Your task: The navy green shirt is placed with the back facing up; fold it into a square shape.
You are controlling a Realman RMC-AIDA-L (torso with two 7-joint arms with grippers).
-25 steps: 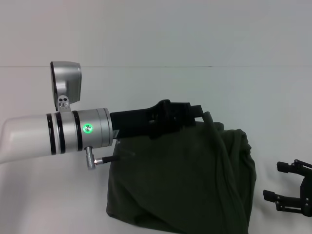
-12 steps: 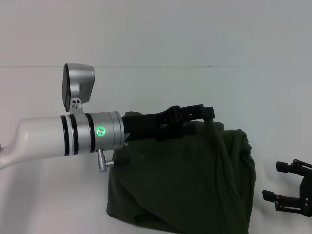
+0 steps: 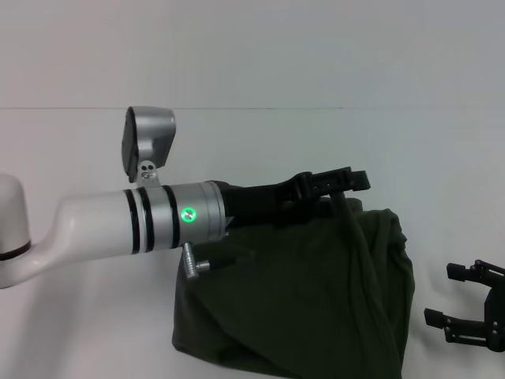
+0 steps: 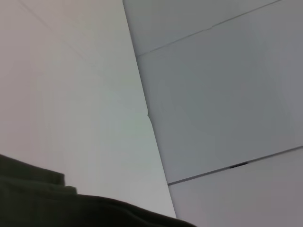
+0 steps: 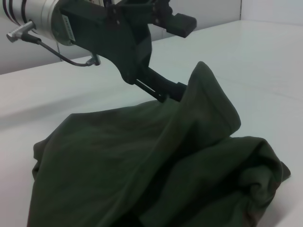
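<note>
One left hand (image 3: 335,189) lets go of navy green shirt (image 3: 300,292) edge (shirt lies beneath).

I see my left arm (image 3: 118,229) as a white tube with black rings, a silver collar with a green light, and a black left gripper (image 3: 347,180).
</note>
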